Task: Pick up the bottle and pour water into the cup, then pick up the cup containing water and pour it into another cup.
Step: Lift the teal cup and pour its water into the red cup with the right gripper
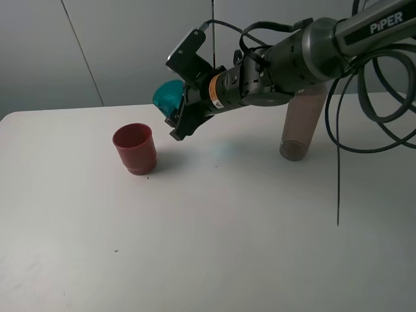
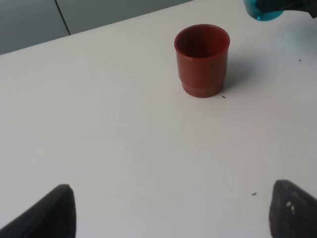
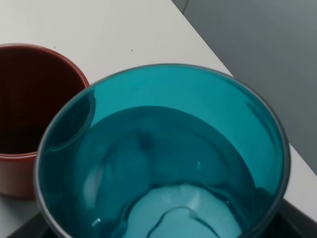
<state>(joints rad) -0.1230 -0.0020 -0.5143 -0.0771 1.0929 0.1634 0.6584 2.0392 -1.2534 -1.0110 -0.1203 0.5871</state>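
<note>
Teal cup (image 1: 170,96), with water in it, sits tilted in my right gripper (image 1: 181,105), whose fingers are closed around it. It hangs above the desk (image 1: 214,240), just beside the red cup (image 1: 134,148), which stands upright towards the far left corner. The bottle (image 1: 300,130) stands upright near the far edge, right side. My left gripper (image 2: 168,213) is spread wide, holding nothing.

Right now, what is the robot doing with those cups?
The right gripper holds the teal cup up in the air, tipped beside the red cup, which stands on the table. There is water in the teal cup. No pouring shows yet. The bottle stands behind the arm. The left gripper is open and empty.
</note>
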